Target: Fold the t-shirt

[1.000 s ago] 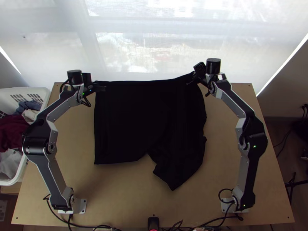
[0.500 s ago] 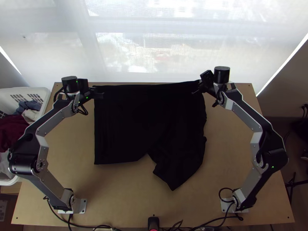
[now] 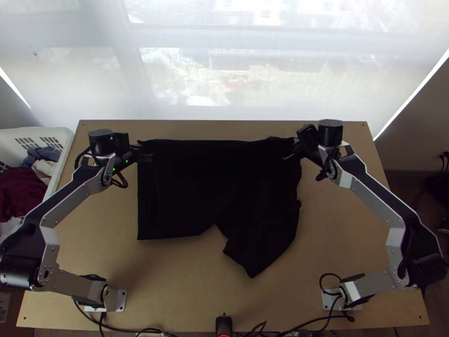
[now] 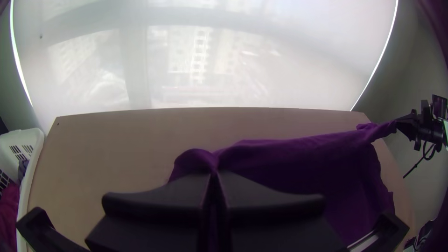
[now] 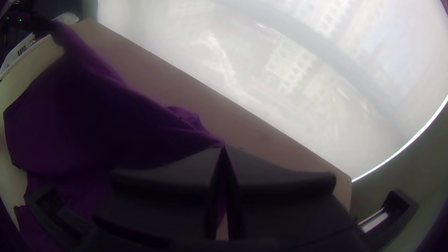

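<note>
In the top view my left gripper (image 3: 147, 155) is at the dark t-shirt's (image 3: 185, 191) far left corner, and my right gripper (image 3: 292, 155) is at its far right corner. The far edge runs fairly straight between them; the near side is uneven, with one part jutting out at the right. In the left wrist view the left gripper (image 4: 213, 176) is shut on the cloth, which looks purple there (image 4: 298, 163). Likewise, the right wrist view has the right gripper (image 5: 224, 148) shut on a corner of the t-shirt (image 5: 107, 112).
A white basket (image 3: 66, 147) with clothes stands beyond the table's left edge. Bare wood (image 3: 185, 292) lies on the near side of the cloth. Cables (image 3: 264, 327) run along the near edge, beside a small black device (image 3: 223, 324). A bright window blind hangs behind the table.
Both grippers have moved toward the table's near side with the t-shirt's far edge, spreading slightly apart. The cloth's near edge has stayed in place.
</note>
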`<state>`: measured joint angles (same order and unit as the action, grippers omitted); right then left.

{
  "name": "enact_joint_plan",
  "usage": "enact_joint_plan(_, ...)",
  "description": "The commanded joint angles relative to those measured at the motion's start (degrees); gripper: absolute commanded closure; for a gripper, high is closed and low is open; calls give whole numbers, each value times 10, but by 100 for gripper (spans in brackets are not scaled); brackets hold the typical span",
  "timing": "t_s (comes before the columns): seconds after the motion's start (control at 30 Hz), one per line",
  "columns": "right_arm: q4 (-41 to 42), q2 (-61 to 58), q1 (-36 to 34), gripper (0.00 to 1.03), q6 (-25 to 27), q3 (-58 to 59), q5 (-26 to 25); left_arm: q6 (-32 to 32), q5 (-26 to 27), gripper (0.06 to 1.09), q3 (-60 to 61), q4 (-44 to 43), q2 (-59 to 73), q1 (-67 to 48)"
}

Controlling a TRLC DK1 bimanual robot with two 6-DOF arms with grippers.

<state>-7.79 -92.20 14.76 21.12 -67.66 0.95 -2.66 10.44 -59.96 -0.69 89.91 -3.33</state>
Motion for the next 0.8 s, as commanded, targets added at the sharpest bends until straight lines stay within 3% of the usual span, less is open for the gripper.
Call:
enact_joint_plan(0.0,-7,56,5,100,-11,75,4,-15,0,105,69,-1,-53,-3)
enact_joint_plan(0.77,-16,98,40,100,-32,191,4,-15,1,105,219,-12,-76,-22)
